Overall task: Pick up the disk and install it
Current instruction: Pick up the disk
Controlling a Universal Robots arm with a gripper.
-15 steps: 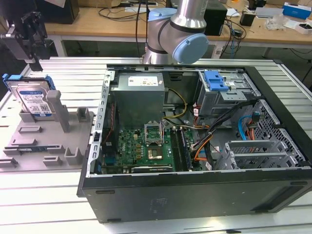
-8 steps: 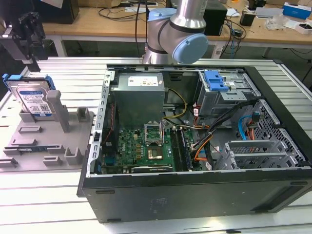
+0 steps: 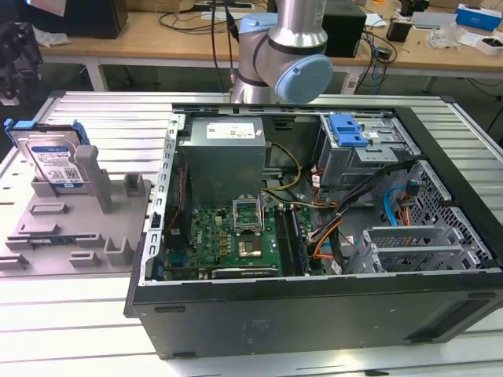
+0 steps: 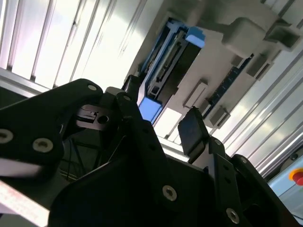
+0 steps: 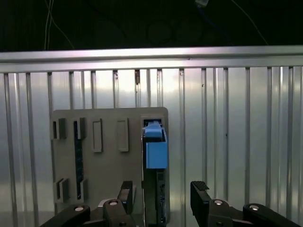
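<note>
arm (image 3: pixel 283 47) top cropped, disk (image 3: pixel 53 161) base hidden

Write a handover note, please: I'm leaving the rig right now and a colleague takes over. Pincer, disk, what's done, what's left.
Pincer: open, holding nothing, pointed at the disk and clear of it.
Disk: stands on edge in the grey holder, at the exterior view's left, outside the computer case.
Done: nothing that shows; the disk is not picked up.
Left: the pick-up and the install. The drive cage in the case carries a blue latch on top.
</note>
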